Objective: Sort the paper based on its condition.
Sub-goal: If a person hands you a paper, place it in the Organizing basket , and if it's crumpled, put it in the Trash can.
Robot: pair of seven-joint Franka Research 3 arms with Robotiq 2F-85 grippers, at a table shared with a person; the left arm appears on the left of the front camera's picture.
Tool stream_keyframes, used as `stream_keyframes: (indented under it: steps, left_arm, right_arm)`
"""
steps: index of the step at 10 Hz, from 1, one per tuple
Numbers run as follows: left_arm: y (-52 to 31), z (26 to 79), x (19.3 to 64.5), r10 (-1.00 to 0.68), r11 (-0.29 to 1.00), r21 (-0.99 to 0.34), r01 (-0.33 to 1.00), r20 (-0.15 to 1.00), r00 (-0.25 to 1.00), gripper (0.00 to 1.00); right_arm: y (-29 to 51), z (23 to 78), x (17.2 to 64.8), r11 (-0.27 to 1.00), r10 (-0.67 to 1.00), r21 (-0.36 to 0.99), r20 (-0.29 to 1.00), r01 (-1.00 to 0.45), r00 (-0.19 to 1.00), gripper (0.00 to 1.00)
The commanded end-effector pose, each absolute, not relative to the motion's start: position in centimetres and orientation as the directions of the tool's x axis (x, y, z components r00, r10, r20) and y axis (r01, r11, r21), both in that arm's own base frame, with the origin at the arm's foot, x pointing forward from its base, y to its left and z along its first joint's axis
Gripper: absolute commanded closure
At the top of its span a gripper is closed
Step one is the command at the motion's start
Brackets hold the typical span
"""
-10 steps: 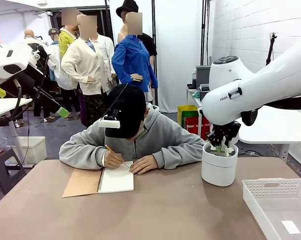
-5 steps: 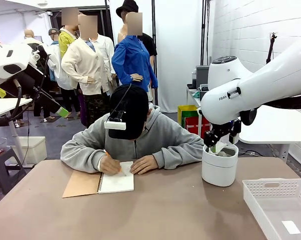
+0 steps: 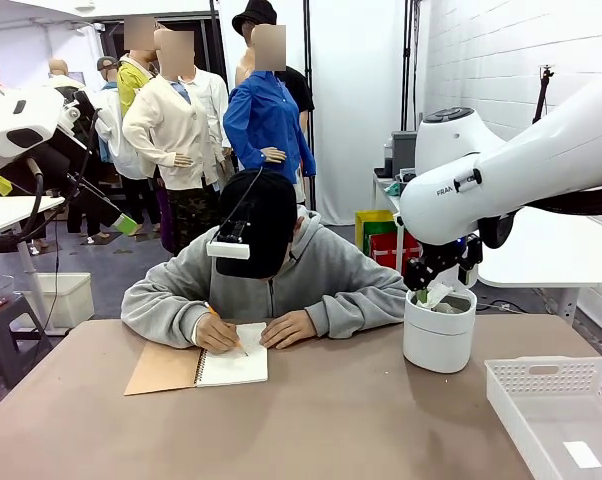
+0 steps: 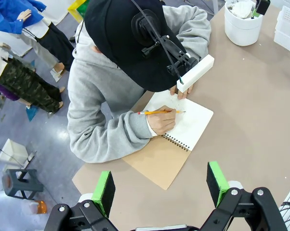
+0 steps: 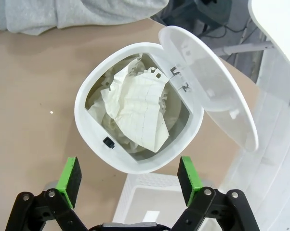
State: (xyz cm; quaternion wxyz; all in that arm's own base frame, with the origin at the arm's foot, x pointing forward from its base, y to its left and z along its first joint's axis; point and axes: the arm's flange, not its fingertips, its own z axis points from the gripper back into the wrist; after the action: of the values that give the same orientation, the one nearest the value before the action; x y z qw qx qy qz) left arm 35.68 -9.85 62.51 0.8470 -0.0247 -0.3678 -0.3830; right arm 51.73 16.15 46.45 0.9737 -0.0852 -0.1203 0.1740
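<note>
At the far right edge of the brown table (image 3: 331, 420), the white round plastic bin with a flip lid (image 5: 87, 130) holds a crumpled ball of white lined paper (image 5: 135, 113). The right gripper (image 5: 129, 174), down inside the bin's mouth a second earlier, now stands raised just above its rim, fingers spread wide and empty. The left gripper (image 4: 160, 187) hangs high above the person's open spiral notebook (image 4: 186, 122), likewise wide apart and holding nothing.

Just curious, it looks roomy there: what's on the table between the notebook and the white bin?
Nothing. In the front view the brown table is bare between the notebook and the bin.
</note>
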Motion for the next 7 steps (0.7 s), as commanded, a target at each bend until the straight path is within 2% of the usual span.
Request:
stream_keyframes:
  steps: [1,4,5,7]
  left_arm:
    - [-9.7,62.5,35.7,-0.629,0.707,0.239,0.665,0.642,0.438,0.0]
    - [-9.7,62.5,35.7,-0.629,0.707,0.239,0.665,0.642,0.438,0.0]
    - [-9.7,62.5,35.7,-0.629,0.707,0.239,0.665,0.642,0.438,0.0]
    - [-9.7,62.5,35.7,-0.629,0.707,0.239,0.665,0.642,0.438,0.0]
  right_arm:
    - [16.4,47.5,50.0,0.939,0.329,-0.18,0.223,-0.293,0.918,0.0]
    - [17.2,49.1,46.8,0.934,0.357,-0.105,0.245,-0.341,0.901,0.0]
    - [16.8,48.8,49.7,0.937,0.338,-0.173,0.243,-0.302,0.909,0.0]
    - [16.8,48.8,49.7,0.937,0.338,-0.173,0.243,-0.302,0.909,0.0]
